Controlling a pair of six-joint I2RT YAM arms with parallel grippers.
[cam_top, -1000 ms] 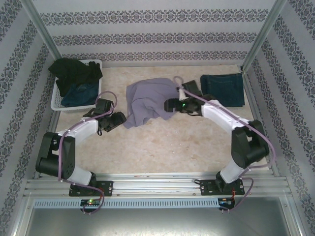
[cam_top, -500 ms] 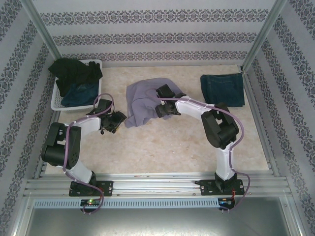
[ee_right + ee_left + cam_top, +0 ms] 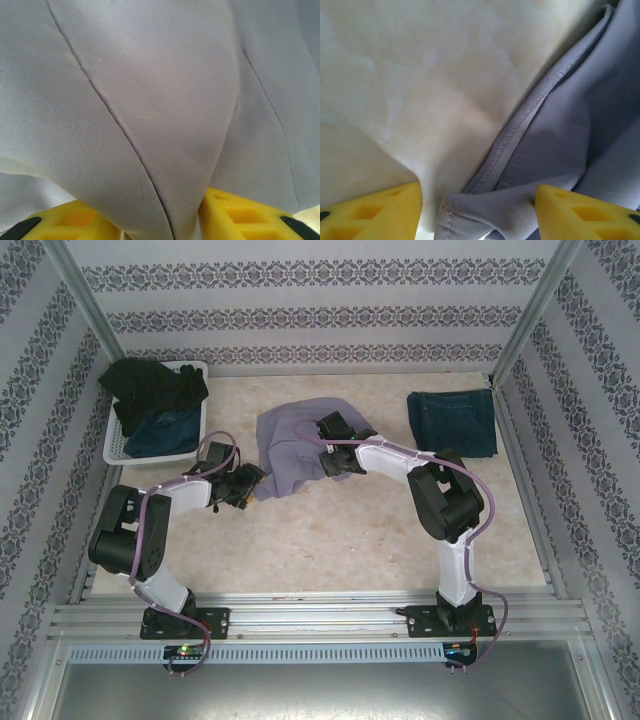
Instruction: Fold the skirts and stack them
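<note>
Four skirts in shot. The lavender skirt [image 3: 290, 445] lies rumpled at the centre of the table [image 3: 330, 530], partly spread with its near edge bunched. One folded denim skirt [image 3: 452, 422] sits flat at far right, well apart from it. The basket [image 3: 112, 445] at far left holds the black skirt [image 3: 150, 385], draped over the far rim on top of the second denim skirt [image 3: 165, 432].

Left gripper [image 3: 250, 480] is at the lavender skirt's near-left corner, low over the table. In the left wrist view its fingers [image 3: 375, 210] stand wide apart. The stitched hem corner lies loose between them and nothing is gripped.

Right gripper [image 3: 328, 465] is on the lavender skirt's right half, with its arm reaching in from the right. In the right wrist view its fingers [image 3: 250, 217] have narrowed onto a raised fold of the lavender cloth. The fold touches both pads and a seam line runs down into the gap, but the cloth is not yet pinched.
</note>
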